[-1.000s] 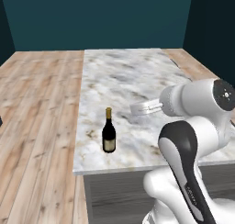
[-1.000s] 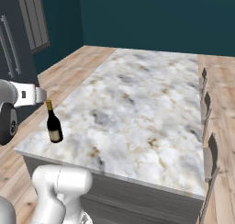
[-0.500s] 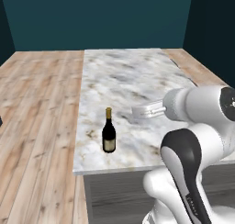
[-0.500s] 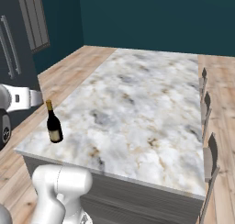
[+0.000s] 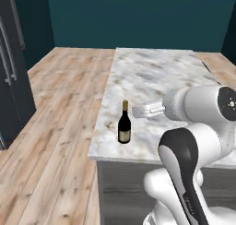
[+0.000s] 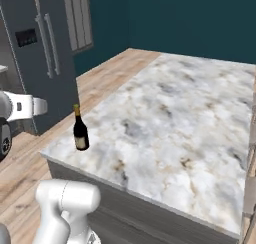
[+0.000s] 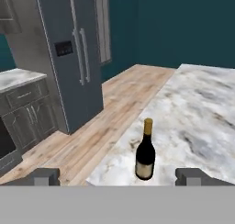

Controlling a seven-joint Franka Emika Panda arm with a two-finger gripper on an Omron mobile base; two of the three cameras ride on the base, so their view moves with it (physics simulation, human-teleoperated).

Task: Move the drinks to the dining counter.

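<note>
Dark teal walls and a plank floor surround the dining counter (image 5: pixel 156 76), whose marbled top carries the wine bottle (image 5: pixel 124 122) upright near one corner, close to the long edge that faces the floor. We see the gripper (image 7: pixel 117 177) just beside the bottle and apart from it, its fingers (image 7: pixel 43 176) spread wide with nothing between them, so the bottle is released and standing on its own.

We judge the main risk to be the bottle's place: it is tall, narrow and close to the edge, so a brush from the arm or a finger as the hand leaves could tip it off onto the floor. A sideways sweep past its neck would be the likely cause.

We cannot find the small blue-green bottle or the lidded cup, so we take two drinks as left to fetch. The fridge (image 7: pixel 73 58) and the worktop (image 7: pixel 18 77) beside it are cut off by the hand view's edge. The bottle's label is too small to read.
</note>
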